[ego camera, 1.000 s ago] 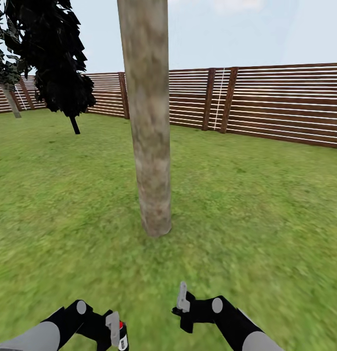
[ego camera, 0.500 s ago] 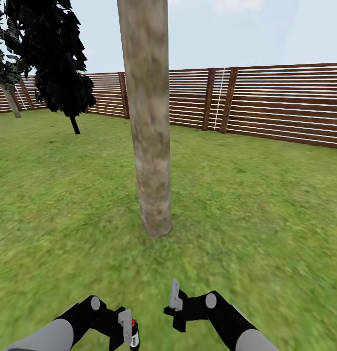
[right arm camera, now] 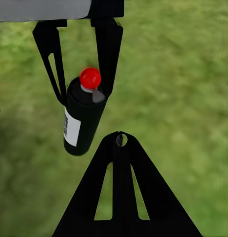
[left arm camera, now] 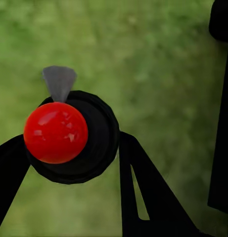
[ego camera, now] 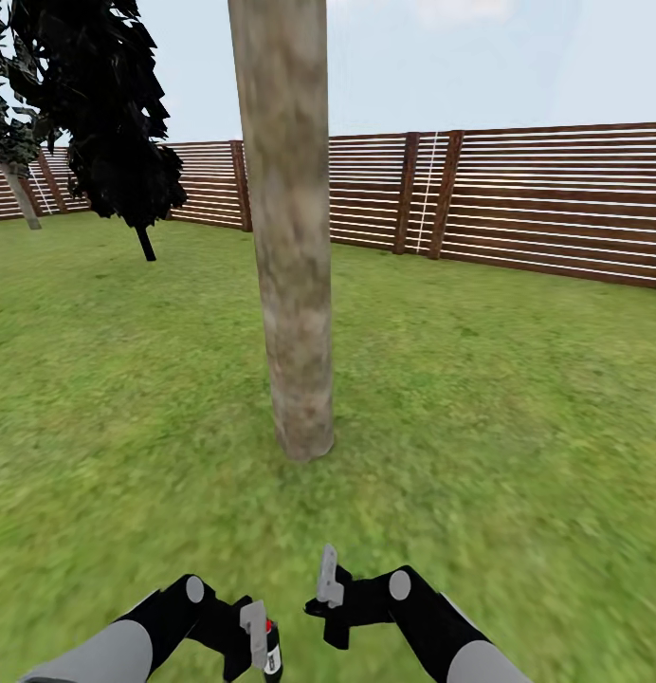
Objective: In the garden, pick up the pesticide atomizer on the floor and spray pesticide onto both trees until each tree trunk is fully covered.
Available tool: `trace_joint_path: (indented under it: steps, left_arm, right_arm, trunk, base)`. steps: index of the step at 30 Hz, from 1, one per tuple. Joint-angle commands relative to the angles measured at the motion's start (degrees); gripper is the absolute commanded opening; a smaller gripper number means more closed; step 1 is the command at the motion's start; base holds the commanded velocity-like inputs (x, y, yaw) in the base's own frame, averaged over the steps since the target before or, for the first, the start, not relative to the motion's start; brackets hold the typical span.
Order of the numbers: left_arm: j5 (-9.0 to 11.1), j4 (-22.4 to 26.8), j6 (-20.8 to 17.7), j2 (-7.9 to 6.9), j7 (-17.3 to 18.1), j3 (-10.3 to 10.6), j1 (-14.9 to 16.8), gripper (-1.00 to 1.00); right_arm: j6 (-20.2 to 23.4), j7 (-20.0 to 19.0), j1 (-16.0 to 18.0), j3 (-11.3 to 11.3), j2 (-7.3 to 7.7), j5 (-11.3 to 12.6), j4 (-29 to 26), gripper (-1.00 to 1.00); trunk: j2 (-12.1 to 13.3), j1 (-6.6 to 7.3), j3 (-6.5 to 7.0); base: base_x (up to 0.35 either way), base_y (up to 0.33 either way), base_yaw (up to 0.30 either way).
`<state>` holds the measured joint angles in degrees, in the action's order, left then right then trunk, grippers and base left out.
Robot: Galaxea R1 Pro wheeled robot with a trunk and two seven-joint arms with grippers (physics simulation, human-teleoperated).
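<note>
A thick pale tree trunk [ego camera: 295, 237] rises from the lawn straight ahead, its base about an arm's length beyond my grippers. Another pale trunk [ego camera: 23, 204] stands far off at the left by the fence. My left gripper [ego camera: 257, 645] is shut on the pesticide atomizer [ego camera: 271, 650], a black bottle with a red top [left arm camera: 55, 132] and a white label [right arm camera: 71, 127], held upright over the grass. My right gripper [ego camera: 328, 569] is shut with nothing in it, just right of the atomizer [right arm camera: 83, 118] and apart from it. The floor and the pesticide atomizer are in view.
Green lawn [ego camera: 499, 398] spreads all around the near trunk. A reddish-brown slat fence [ego camera: 537, 204] runs across the back. A near-black thin-stemmed tree [ego camera: 119, 123] stands at the back left.
The left gripper has carried the atomizer to the right, towards the middle of the head view. The right gripper has moved left and slightly down, closer to it. The camera is still.
</note>
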<state>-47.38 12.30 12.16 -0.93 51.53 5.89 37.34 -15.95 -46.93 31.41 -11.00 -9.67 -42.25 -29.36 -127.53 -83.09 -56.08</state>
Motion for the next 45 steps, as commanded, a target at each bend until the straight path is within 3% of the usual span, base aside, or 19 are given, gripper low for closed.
trace_joint_path:
  steps: [1,8,14,33,45]
  left_arm:
    - [0.00,0.09,0.31,0.15,0.00,0.41,0.01,-1.00]
    - [0.42,0.01,0.63,0.44,-0.01,0.03,-0.01,-1.00]
    - [3.79,0.00,1.25,0.47,0.39,-0.02,-0.09,-1.00]
    - [4.18,-0.09,2.32,1.98,0.50,-0.34,-0.17,-1.00]
    - [5.96,-0.09,3.88,2.14,2.60,-0.34,-0.16,-1.00]
  right_arm:
    - [-0.31,-0.12,0.00,0.05,-0.05,-0.56,-0.08,-1.00]
    - [-0.39,-0.26,0.01,0.02,-0.09,-0.56,-0.08,-1.00]
    - [-0.40,-0.24,-0.02,0.08,-0.09,-0.57,0.00,-1.00]
    - [-0.40,-0.18,-0.03,0.10,-0.09,-0.65,0.01,-1.00]
    - [-0.40,-0.18,-0.01,0.10,-0.09,-0.65,0.04,-1.00]
  trunk:
    - [-0.02,0.01,-0.05]
    - [-0.02,0.01,-0.05]
    - [-0.02,0.01,-0.05]
    - [-0.02,0.01,-0.05]
    - [-0.02,0.01,-0.05]
  base:
    - [0.000,0.000,0.000]
    - [0.000,0.000,0.000]
    - [0.000,0.000,0.000]
    - [0.000,0.000,0.000]
    - [0.000,0.000,0.000]
